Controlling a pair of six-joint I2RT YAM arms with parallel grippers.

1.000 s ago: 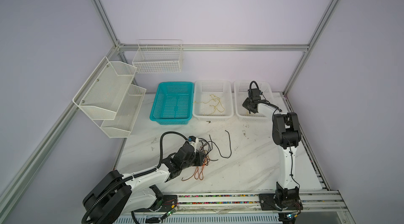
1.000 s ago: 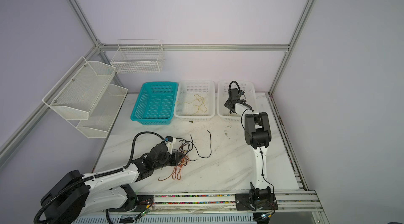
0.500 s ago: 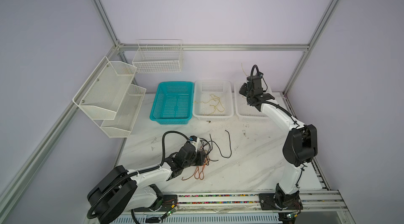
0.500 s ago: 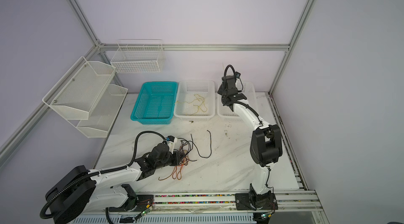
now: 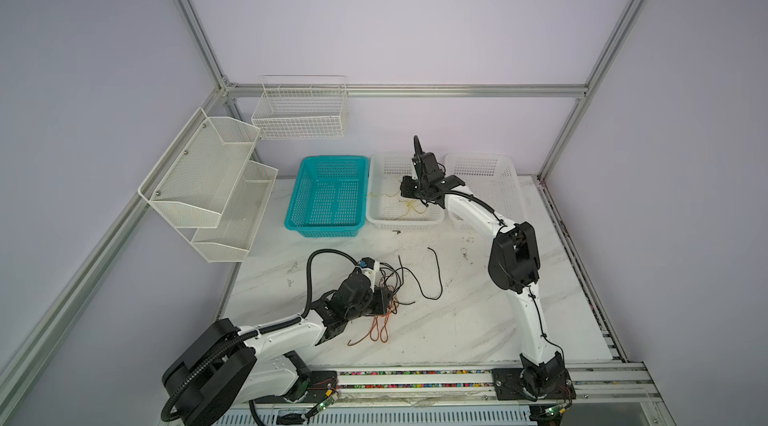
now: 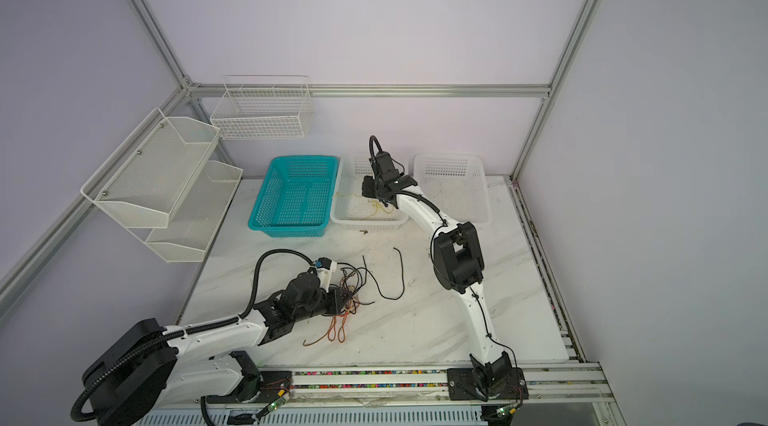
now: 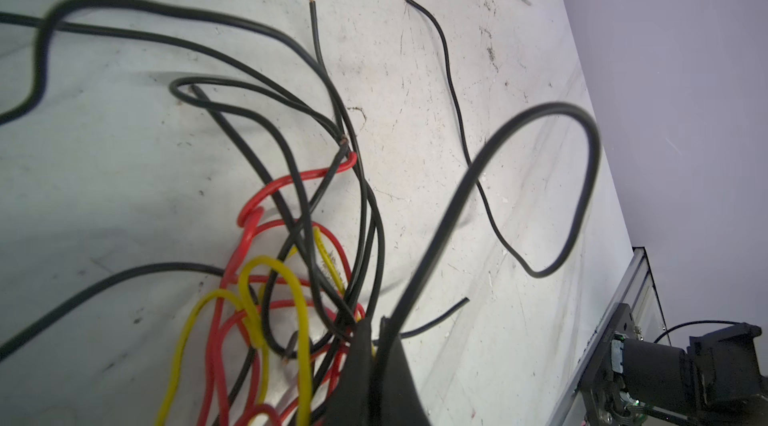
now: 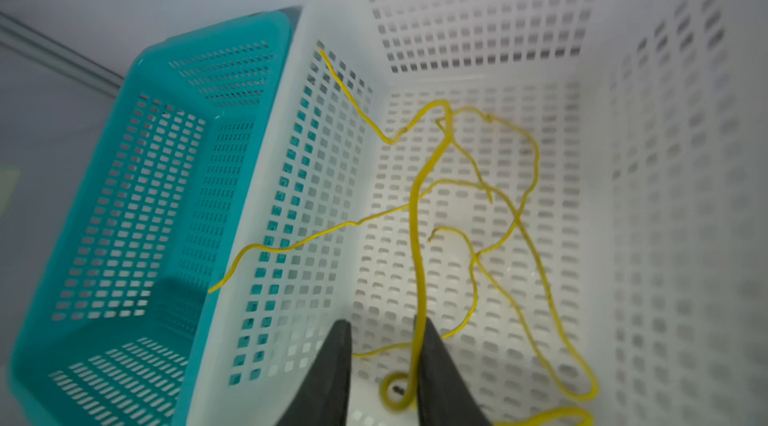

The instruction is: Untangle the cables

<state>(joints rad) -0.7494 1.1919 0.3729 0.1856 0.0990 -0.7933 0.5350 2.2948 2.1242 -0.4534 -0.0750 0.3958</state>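
the cables (image 5: 388, 288) sit in a tangle of black, red and yellow on the front left of the table (image 5: 465, 320), right at the left gripper (image 5: 384, 299). in the left wrist view that gripper (image 7: 376, 326) is closed, w/ a black cable (image 7: 540, 112) pinched betw. its fingertips and looping up off the table; red cables (image 7: 243, 249) and yellow ones cross under it. a thinner black cable (image 5: 439, 274) trails out of the pile to the right, lying flat on the table. more yellow cables (image 8: 412, 257) lie loose in the middle white basket (image 5: 405, 223) at the back, one end poking over its wall toward the teal basket (image 5: 332, 178) just beside it. the right gripper (image 8: 383, 322) hangs over that white basket, fingers parted; one yellow strand runs in the gap betw. them, close to one finger, not pinched. another white basket (image 5: 494, 178) stands on the other side of the middle one. two mesh shelves (image 5: 208, 178) and a wire rack (image 5: 301, 112) hang on the walls, well apart from the cables.
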